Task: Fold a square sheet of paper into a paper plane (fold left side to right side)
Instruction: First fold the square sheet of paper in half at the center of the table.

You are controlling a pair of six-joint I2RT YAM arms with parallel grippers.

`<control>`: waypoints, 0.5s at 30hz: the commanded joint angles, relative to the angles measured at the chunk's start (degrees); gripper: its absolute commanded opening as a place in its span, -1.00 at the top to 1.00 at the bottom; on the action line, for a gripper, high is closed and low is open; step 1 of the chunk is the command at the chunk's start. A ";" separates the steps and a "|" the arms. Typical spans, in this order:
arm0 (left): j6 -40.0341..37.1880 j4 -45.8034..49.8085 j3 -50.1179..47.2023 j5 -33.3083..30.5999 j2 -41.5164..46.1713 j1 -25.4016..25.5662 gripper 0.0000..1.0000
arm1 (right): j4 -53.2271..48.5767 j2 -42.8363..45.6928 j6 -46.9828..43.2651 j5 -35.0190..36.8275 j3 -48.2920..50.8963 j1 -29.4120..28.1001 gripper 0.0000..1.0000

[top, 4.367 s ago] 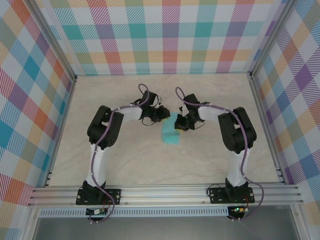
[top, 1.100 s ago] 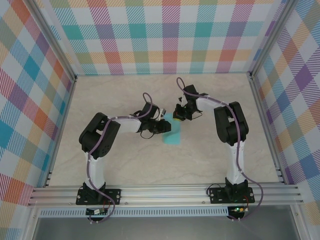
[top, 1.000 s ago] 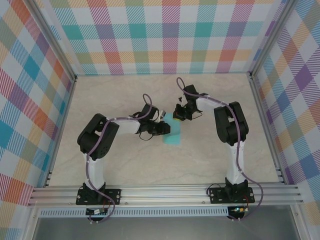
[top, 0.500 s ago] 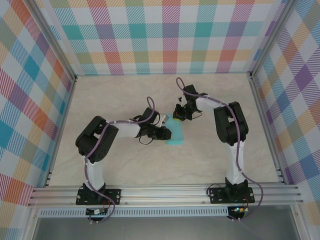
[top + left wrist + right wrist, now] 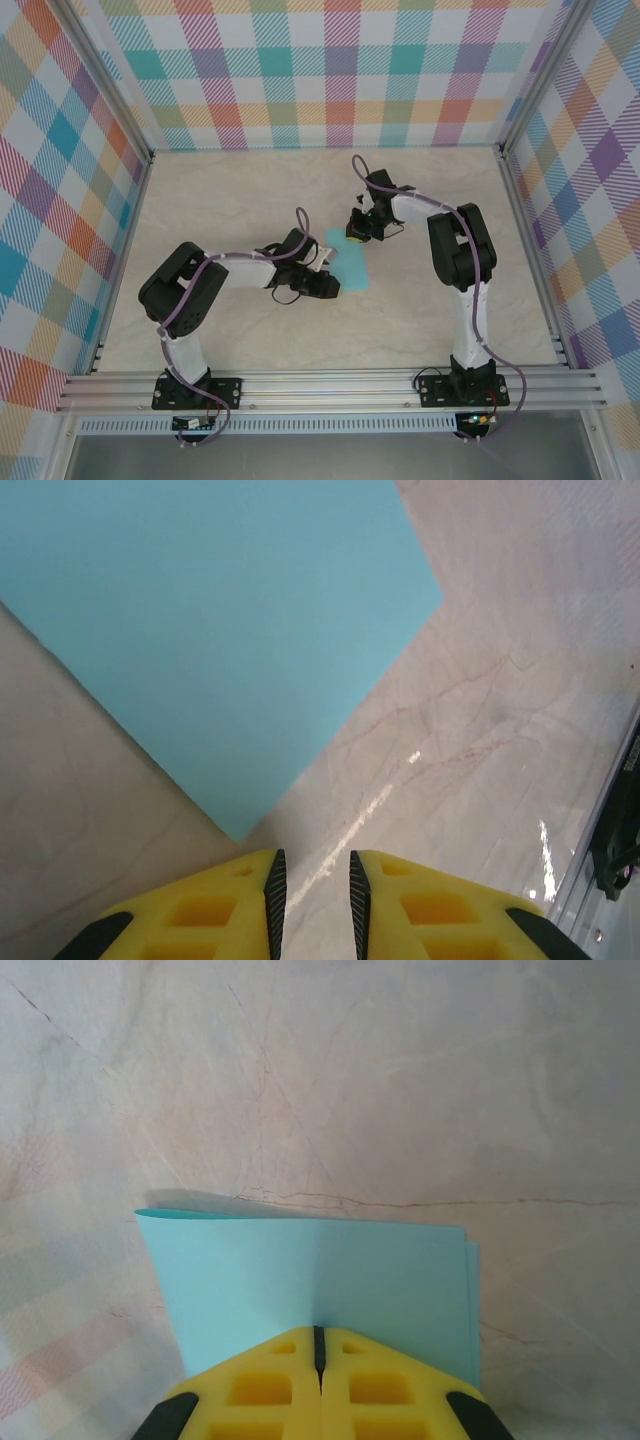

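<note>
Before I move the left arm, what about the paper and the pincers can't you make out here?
Right wrist view: the shut right pincer covers the paper's near edge; pinched or merely pressed, cannot tell.
Left wrist view: the paper runs off the top edge; whether the left pincer touches the table is unclear.
Top view: paper's layers and creases are too small.

Sheet edge beneath right gripper
</note>
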State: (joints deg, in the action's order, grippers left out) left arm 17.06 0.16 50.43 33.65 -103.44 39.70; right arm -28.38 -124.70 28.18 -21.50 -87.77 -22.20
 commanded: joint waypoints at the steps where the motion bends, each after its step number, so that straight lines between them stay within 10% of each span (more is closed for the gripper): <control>1: -0.40 2.48 -1.04 1.30 2.70 0.99 0.48 | -4.77 -2.71 -0.83 3.62 0.38 -0.39 0.99; 8: 1.41 3.42 -0.43 -1.09 11.80 -0.89 0.45 | 0.42 2.61 -0.77 -1.84 1.57 -0.75 0.83; 15: 12.23 1.49 2.47 -6.36 11.98 -9.82 0.39 | 0.20 19.49 -2.75 5.01 9.49 -0.75 0.15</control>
State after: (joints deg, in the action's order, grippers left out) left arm 23.22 2.59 51.44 29.74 -89.19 33.34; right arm -27.55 -114.17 27.14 -20.12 -80.40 -22.63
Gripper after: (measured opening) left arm 0.305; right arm 0.401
